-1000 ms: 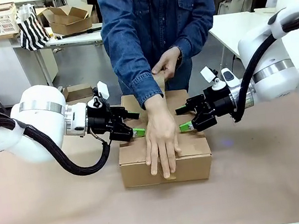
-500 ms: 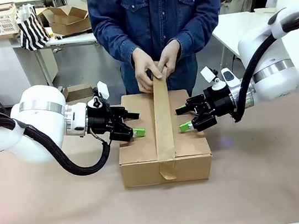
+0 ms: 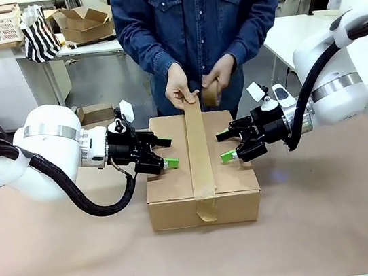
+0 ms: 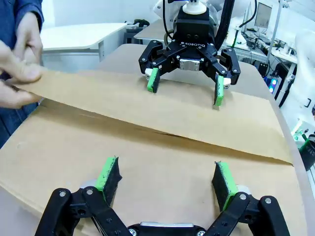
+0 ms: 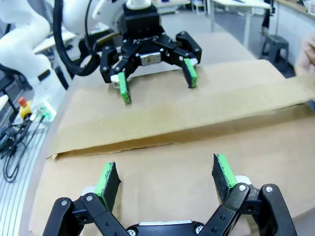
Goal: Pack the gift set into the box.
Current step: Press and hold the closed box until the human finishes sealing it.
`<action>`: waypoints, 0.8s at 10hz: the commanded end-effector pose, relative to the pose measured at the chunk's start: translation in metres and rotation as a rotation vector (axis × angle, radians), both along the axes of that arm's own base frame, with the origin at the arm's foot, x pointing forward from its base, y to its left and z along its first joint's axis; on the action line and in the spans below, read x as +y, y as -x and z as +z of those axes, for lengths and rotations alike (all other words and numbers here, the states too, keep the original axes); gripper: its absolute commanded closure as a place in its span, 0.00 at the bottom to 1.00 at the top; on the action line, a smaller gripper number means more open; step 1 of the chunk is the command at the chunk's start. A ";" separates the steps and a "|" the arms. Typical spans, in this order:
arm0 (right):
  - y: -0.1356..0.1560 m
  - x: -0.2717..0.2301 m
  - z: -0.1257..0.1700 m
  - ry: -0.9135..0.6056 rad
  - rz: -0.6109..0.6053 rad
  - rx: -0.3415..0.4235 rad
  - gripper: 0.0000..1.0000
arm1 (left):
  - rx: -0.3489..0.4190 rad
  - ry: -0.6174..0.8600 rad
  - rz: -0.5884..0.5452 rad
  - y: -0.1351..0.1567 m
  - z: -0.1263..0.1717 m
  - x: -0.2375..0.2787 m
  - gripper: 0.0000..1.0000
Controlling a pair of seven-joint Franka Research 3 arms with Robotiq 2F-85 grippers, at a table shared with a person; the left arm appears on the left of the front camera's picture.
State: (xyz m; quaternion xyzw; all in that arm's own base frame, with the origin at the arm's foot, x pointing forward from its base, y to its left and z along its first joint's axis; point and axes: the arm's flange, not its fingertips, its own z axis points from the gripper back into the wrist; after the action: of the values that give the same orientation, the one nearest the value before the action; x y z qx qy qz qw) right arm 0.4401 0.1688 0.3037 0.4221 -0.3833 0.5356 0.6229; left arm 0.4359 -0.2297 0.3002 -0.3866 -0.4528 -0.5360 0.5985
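The box stands shut in the middle of the table, its flaps folded down. A strip of brown tape runs from its front face along the top seam and lifts up to the person's hands at the far edge. One hand holds the tape roll. My left gripper is open, pads down on the left flap. My right gripper is open on the right flap. Each wrist view shows the other gripper across the tape. The gift set is hidden.
Behind the person a side table carries a smaller cardboard box, a white lattice crate and a striped bag. A white table stands at the back right. The brown tabletop spreads around the box.
The person's hand lifted off the box top, joined the other at the far edge holding the tape up, and the roll hand has now moved slightly right. Both grippers have stayed put.
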 end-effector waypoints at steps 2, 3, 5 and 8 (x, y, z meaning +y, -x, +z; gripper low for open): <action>0.000 0.000 -0.001 0.000 -0.016 0.000 0.00 | 0.005 0.000 0.000 0.001 -0.002 0.001 0.00; 0.000 0.000 -0.001 0.000 -0.016 0.000 0.00 | 0.005 0.000 0.000 0.001 -0.002 0.001 0.00; 0.000 0.000 -0.001 0.000 -0.016 0.000 0.00 | 0.005 0.000 0.000 0.001 -0.002 0.001 0.00; 0.000 0.000 -0.001 0.000 -0.016 0.000 0.00 | 0.005 0.000 0.000 0.001 -0.002 0.001 0.00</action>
State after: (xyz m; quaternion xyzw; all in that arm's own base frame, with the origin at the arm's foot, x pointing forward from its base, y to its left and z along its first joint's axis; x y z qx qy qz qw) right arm 0.4401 0.1688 0.3037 0.4221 -0.3833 0.5356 0.6229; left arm 0.4359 -0.2297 0.3002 -0.3866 -0.4528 -0.5360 0.5985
